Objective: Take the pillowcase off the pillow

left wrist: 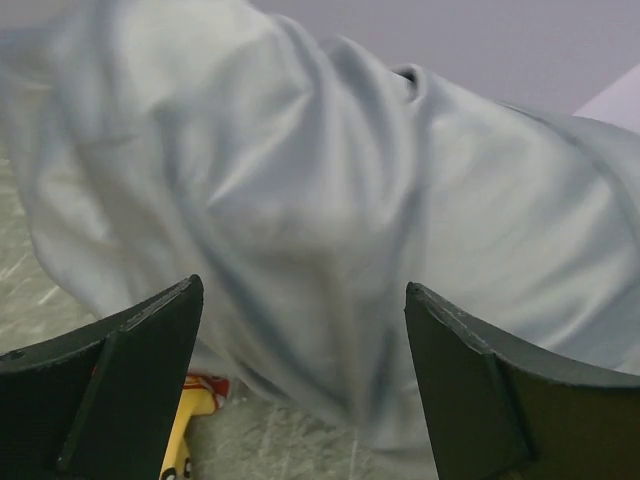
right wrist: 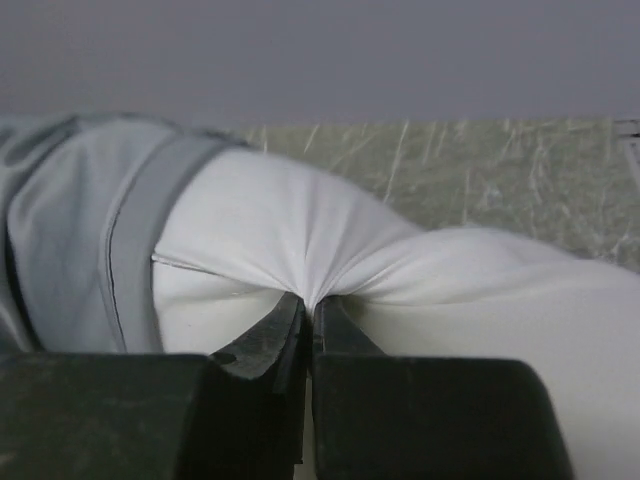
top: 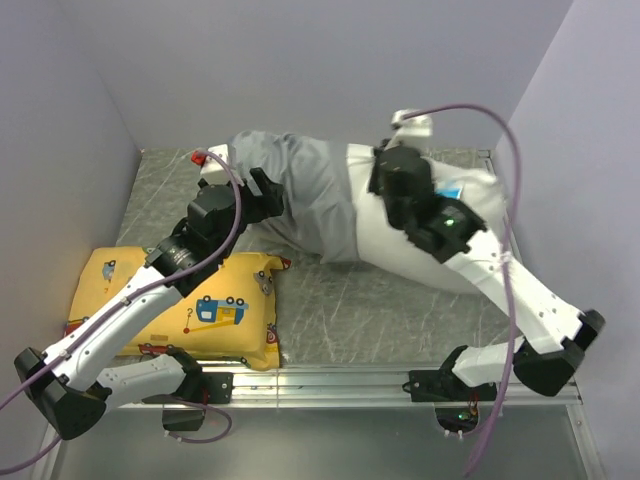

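Note:
The grey pillowcase (top: 305, 195) covers the left part of the white pillow (top: 478, 205), whose right half lies bare with a small blue tag. My right gripper (right wrist: 311, 305) is shut on a pinch of the pillow's white cloth (right wrist: 320, 240), just right of the pillowcase's hem (right wrist: 140, 250). In the top view this right gripper (top: 383, 170) sits over the pillow's middle. My left gripper (left wrist: 300, 300) stands open, its dark fingers (left wrist: 150, 330) either side of the bunched pillowcase (left wrist: 310, 200), with nothing pinched. From above, the left gripper (top: 268, 195) is at the pillowcase's left end.
A yellow pillow with a cartoon-vehicle print (top: 200, 305) lies at the front left under my left arm; its corner (left wrist: 190, 420) shows below the left fingers. Purple walls enclose the grey tabletop (top: 380, 310) on three sides. A metal rail (top: 340, 380) runs along the near edge.

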Robot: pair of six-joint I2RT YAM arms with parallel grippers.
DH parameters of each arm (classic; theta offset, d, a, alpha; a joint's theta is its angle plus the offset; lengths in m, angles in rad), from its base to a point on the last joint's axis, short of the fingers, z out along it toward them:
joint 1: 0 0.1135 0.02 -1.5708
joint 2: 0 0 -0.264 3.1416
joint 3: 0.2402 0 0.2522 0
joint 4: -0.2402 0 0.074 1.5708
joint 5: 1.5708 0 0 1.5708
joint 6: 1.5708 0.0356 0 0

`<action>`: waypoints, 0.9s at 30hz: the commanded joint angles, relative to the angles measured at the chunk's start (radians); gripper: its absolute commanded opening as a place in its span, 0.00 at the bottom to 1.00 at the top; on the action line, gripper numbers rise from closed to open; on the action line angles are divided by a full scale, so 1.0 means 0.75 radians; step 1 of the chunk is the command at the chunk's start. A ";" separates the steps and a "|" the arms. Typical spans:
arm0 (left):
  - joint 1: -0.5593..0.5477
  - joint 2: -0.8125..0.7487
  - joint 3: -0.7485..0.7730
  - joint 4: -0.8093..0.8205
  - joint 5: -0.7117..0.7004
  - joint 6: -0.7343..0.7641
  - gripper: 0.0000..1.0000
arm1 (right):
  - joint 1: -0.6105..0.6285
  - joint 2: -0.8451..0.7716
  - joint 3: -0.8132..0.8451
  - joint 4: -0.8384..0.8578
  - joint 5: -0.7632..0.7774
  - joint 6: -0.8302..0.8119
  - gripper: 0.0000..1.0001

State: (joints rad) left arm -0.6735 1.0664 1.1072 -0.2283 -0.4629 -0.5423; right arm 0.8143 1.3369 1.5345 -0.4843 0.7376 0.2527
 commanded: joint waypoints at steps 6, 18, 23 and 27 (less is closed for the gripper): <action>-0.067 0.089 0.050 0.163 0.095 0.058 0.89 | -0.329 -0.081 -0.390 0.271 -0.320 0.144 0.00; -0.104 0.498 0.098 0.294 0.241 0.019 0.91 | -0.376 0.048 -0.510 0.370 -0.398 0.193 0.00; -0.096 0.597 0.217 0.178 -0.046 0.022 0.57 | -0.378 -0.027 -0.557 0.357 -0.372 0.185 0.00; 0.051 0.628 0.321 0.029 -0.229 -0.031 0.04 | -0.419 -0.095 -0.586 0.353 -0.394 0.185 0.00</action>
State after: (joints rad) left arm -0.7284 1.5349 1.2713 -0.1452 -0.4568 -0.5339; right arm 0.5148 1.3304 1.1126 -0.2249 0.4759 0.3779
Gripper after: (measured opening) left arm 0.101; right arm 0.021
